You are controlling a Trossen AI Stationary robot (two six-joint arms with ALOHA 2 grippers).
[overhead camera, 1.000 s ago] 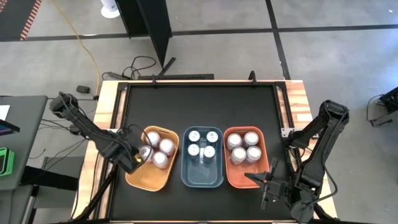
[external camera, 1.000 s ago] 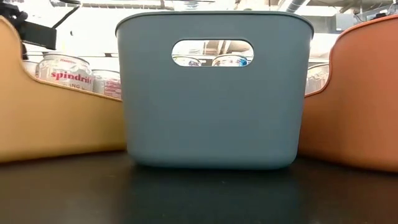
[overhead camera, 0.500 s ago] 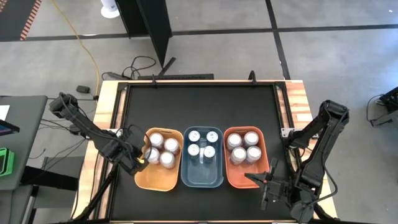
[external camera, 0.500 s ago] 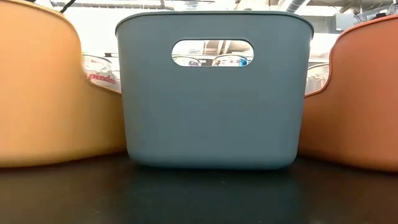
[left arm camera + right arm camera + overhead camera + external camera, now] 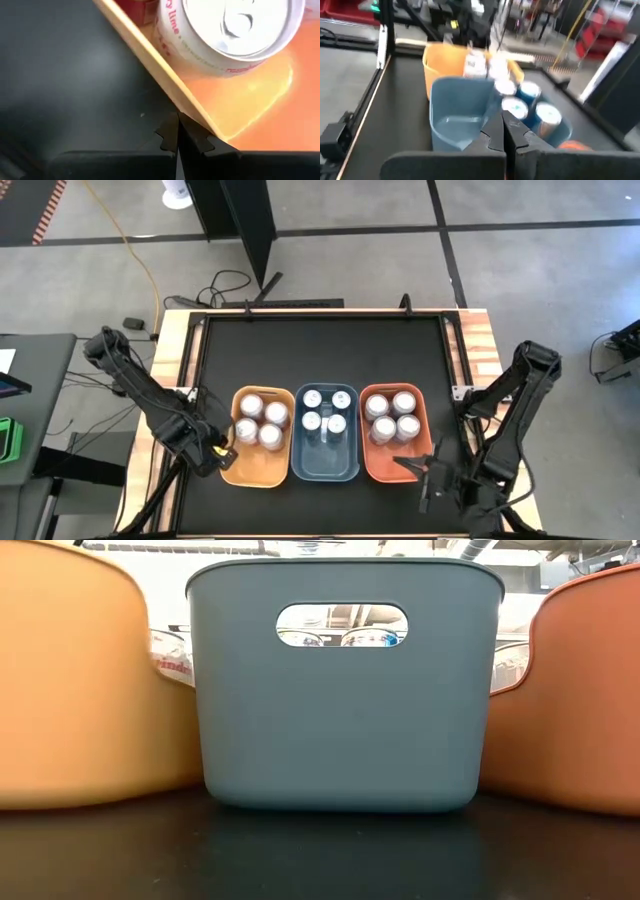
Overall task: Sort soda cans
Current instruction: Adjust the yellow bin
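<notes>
Since a moment ago, the orange bin (image 5: 255, 470) has slid right, up against the blue bin (image 5: 325, 465), and my left claw (image 5: 212, 457) has backed off to its outer edge. I think sorting is done: all soda cans (image 5: 258, 421) stand in bins, four each, silver tops up. Both claws are shut, empty. My right claw (image 5: 425, 480) waits near the red-orange bin (image 5: 393, 467).

The setting is a robotics lab or workshop with a bare grey concrete floor (image 5: 350, 270) marked by dark lines. A black-topped work table (image 5: 320, 350) with a wooden edge stands on it, with loose cables (image 5: 225, 285) and a yellow cord (image 5: 140, 250) trailing across the floor. Shelving and equipment racks (image 5: 600, 30) show blurred in the background.
</notes>
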